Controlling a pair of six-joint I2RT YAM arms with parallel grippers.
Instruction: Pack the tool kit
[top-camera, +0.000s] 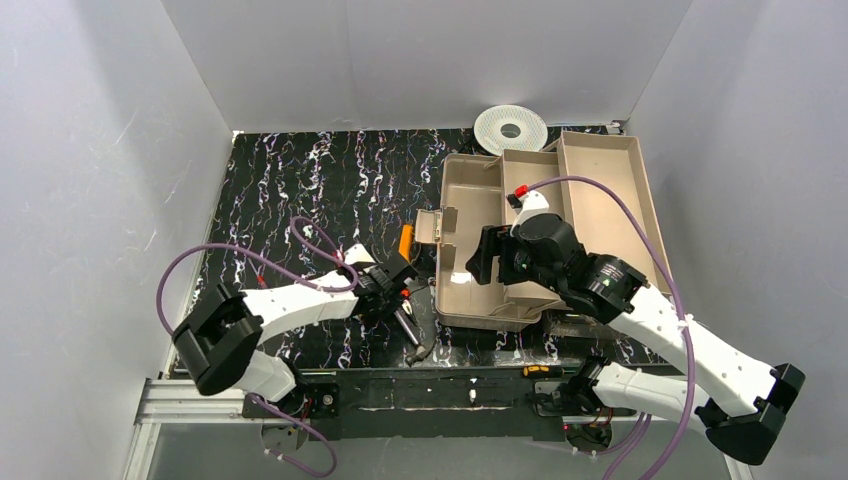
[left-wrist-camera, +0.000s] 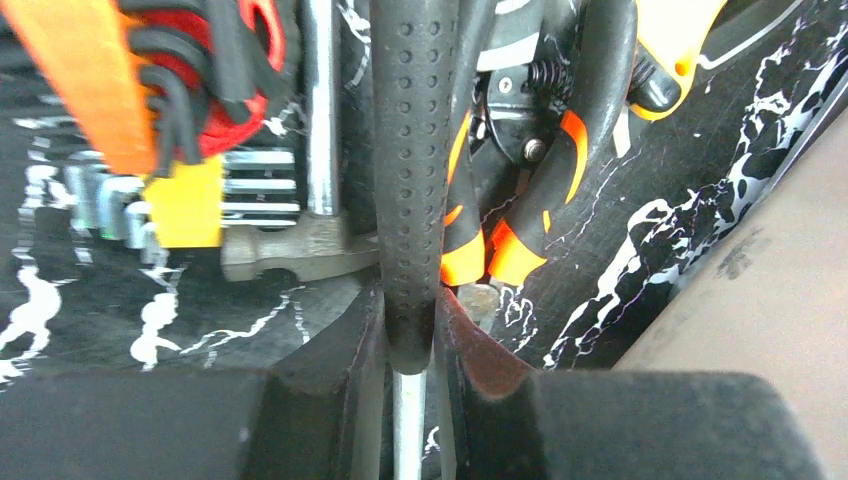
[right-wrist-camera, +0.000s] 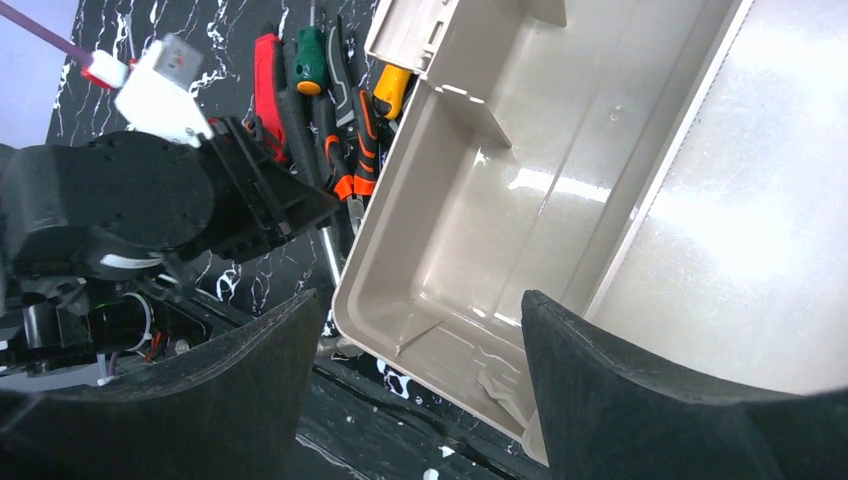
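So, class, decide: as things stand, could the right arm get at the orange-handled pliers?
Probably not cleanly: the left gripper grips a black-handled tool right beside the pliers, crowding them, while the right gripper hovers open above the toolbox.

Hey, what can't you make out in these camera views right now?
Top view: the left gripper covers much of the tool pile; single tools too small to name.
Left wrist view: the black dotted handle is cut by the top edge, its shaft by the bottom; tool type unclear.
Right wrist view: the right edge cuts the toolbox; the right gripper hides its near corner.
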